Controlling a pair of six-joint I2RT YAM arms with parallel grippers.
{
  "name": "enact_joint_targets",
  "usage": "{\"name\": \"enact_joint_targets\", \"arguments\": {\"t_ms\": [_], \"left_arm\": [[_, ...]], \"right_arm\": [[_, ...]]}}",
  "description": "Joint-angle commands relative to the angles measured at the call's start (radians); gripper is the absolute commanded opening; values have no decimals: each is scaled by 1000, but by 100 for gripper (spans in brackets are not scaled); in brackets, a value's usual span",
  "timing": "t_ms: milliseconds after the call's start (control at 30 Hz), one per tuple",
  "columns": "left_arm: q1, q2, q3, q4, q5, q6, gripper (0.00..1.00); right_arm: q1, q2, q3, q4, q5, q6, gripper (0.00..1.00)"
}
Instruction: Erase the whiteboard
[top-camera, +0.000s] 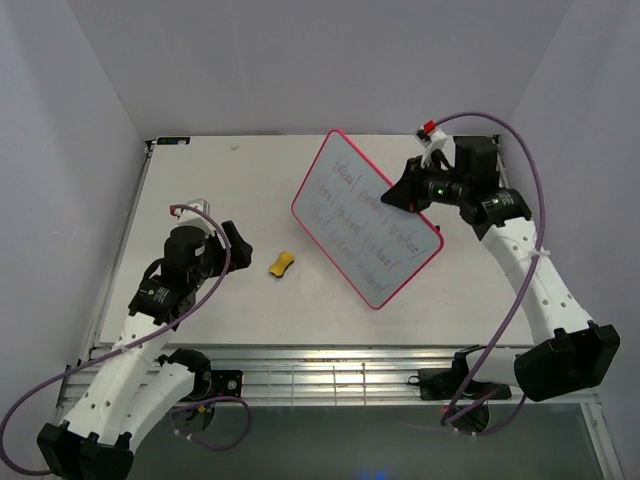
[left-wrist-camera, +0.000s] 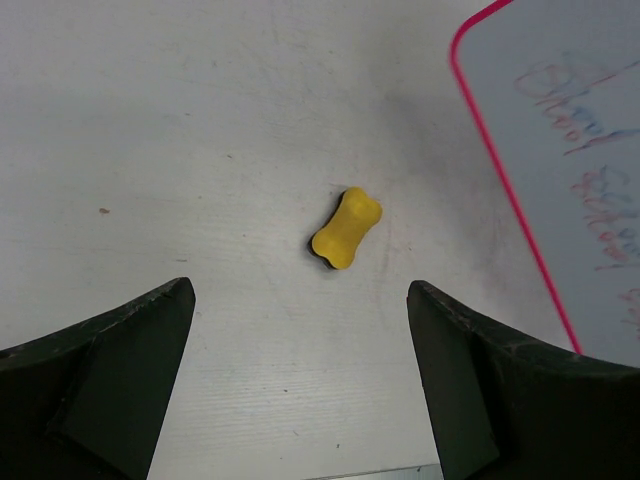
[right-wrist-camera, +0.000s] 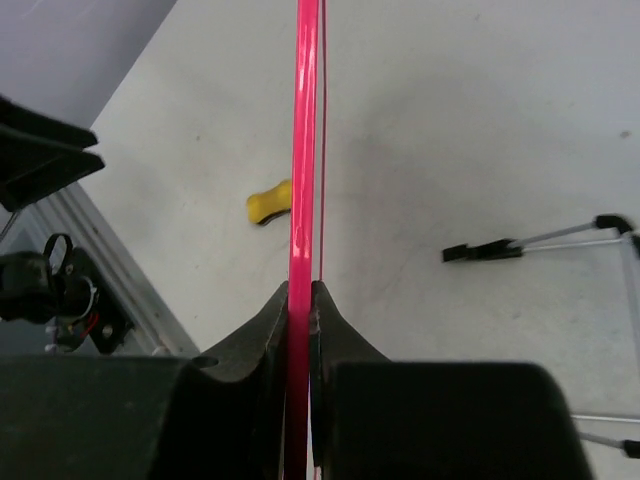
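Right gripper (right-wrist-camera: 301, 292) is shut tight on the thin pink frame of the whiteboard (top-camera: 365, 220), its two fingers pinching the far right edge. Left gripper (left-wrist-camera: 298, 290) is spread wide and holds nothing; it hangs over the table (top-camera: 230, 180) with the small yellow eraser (left-wrist-camera: 346, 228) lying just ahead of its fingers and touching neither. The board sits right of the table's centre, angled, with the eraser near its left corner. From the right wrist the board shows edge-on, so its face is hidden and the frame covers part of the eraser. The writing is too faint to read. Whether the board's lower edge rests on the table cannot be told.
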Motion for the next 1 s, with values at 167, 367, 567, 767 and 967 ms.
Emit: {"name": "enact_joint_targets", "arguments": {"t_ms": [167, 367, 567, 767, 967], "left_arm": [[-4, 206, 68, 53, 260, -9, 98], [-39, 411, 133, 30, 273, 13, 98], [-124, 661, 260, 29, 225, 89, 98], [-124, 823, 364, 18, 182, 310, 98], [-124, 941, 371, 24, 242, 379, 90]], "right_arm": [[133, -141, -253, 238, 198, 126, 8], [134, -199, -311, 202, 287, 89, 8], [133, -224, -342, 168, 257, 68, 8], [133, -252, -389, 189, 127, 56, 8], [134, -295, -423, 222, 77, 56, 8]]}}
